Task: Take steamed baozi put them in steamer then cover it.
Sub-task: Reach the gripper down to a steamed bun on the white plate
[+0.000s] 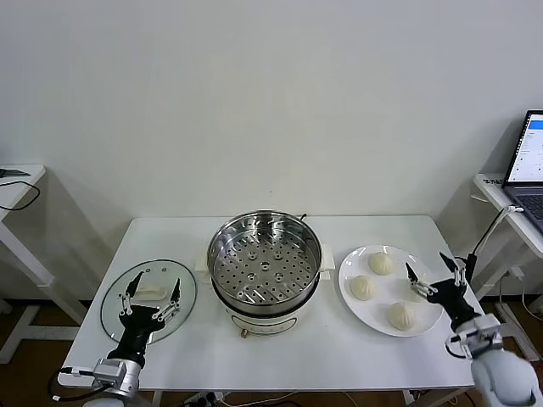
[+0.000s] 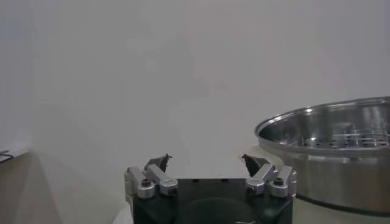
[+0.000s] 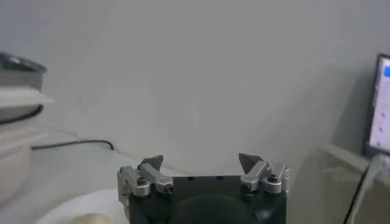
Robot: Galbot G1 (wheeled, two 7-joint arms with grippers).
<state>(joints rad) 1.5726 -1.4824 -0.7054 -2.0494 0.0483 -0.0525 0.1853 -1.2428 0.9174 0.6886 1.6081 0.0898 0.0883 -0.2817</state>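
four steamed baozi (image 1: 381, 264) are being kept on a white plate (image 1: 352, 273) at the right of the desk (image 1: 280, 349), just beside the steamer (image 1: 264, 268), which is being left open in the middle with its perforated tray bare. the cover (image 1: 148, 299) is lying flat on the desk to the left of the steamer, its white handle facing up.

the right gripper (image 1: 434, 275) is being held over the near right edge of the plate, with its fingers spread wide and nothing between them; one bun is partly hidden behind it. the left gripper (image 1: 153, 297) is being held over the cover, fingers likewise spread and empty. in the left wrist view the left gripper (image 2: 207, 161) is being shown apart from everything, with the steamer's rim off to one side.

nothing of the task is judged to be done yet: no bun is in the steamer and the cover is off.

several risks are being carried from here. a soft bun could be dented or torn if it is being squeezed too hard, or dropped if it is being pinched too lightly. the plate could be pushed toward the desk's edge if the fingers are being lowered onto its rim. the glass cover could slip, since only its small handle offers a grip, and it could be struck against the steamer's rim.
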